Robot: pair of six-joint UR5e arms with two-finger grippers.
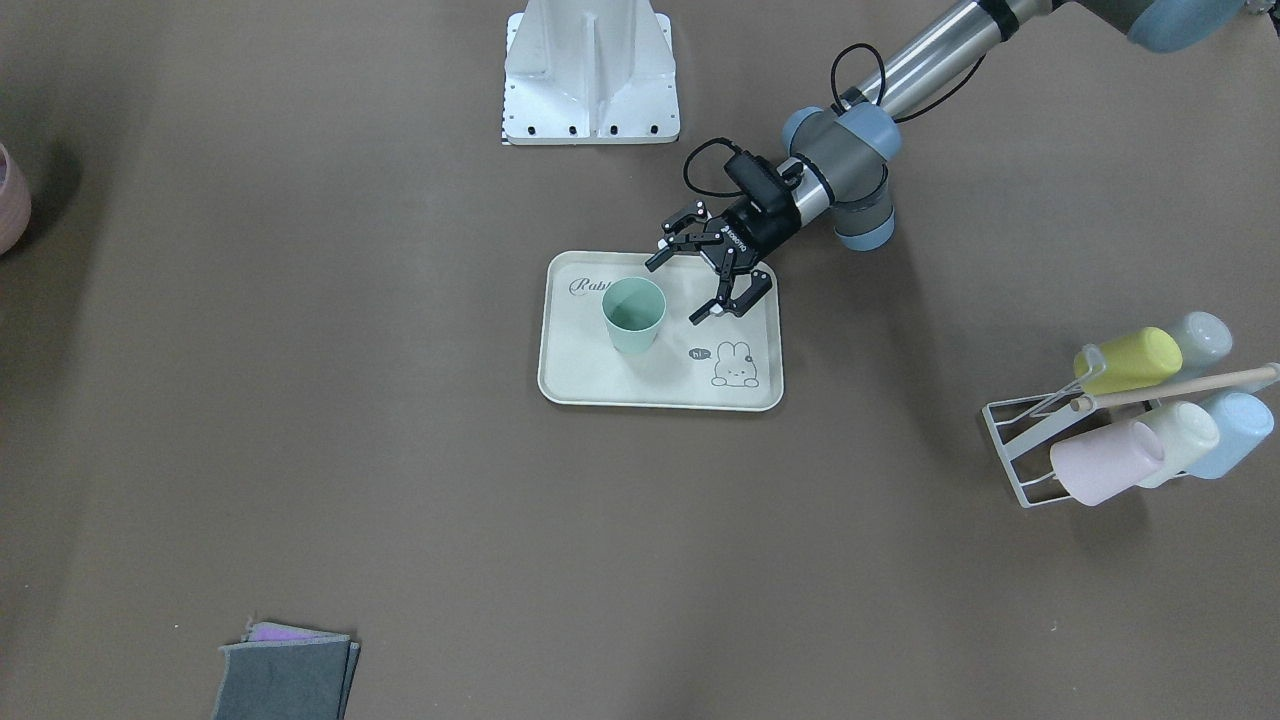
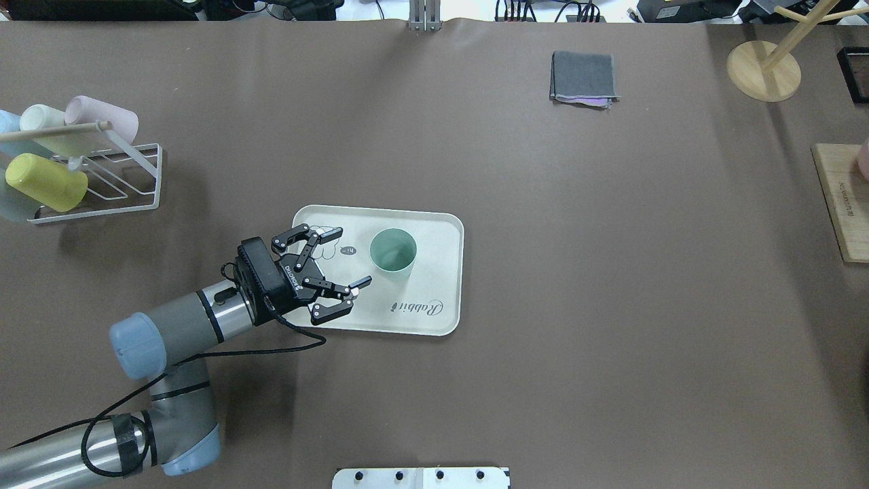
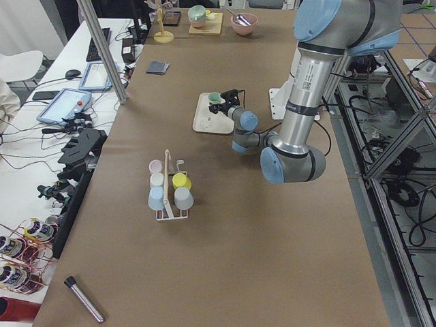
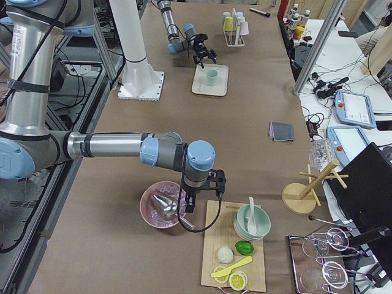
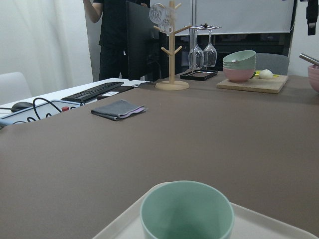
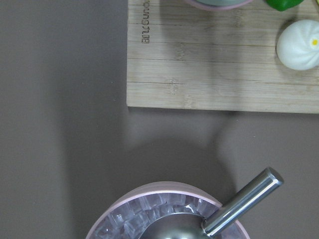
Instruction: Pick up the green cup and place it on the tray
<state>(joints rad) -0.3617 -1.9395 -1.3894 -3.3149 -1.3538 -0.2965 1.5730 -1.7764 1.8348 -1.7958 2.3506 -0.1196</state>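
Note:
The green cup (image 1: 633,315) (image 2: 393,250) stands upright on the cream tray (image 1: 600,380) (image 2: 434,272). My left gripper (image 1: 672,293) (image 2: 352,258) is open and empty, low over the tray, just beside the cup and apart from it. The left wrist view shows the cup (image 5: 187,211) close in front, on the tray (image 5: 269,224). My right gripper (image 4: 191,205) shows only in the exterior right view, over a pink bowl (image 4: 162,205) far from the tray; it is open.
A white wire rack (image 2: 88,170) (image 1: 1140,410) holds several cups beyond the left arm. A folded grey cloth (image 2: 584,76) lies at the far side. A wooden board (image 2: 842,204) and a wooden stand (image 2: 764,68) are at the right end. A metal scoop (image 6: 239,204) rests in the pink bowl.

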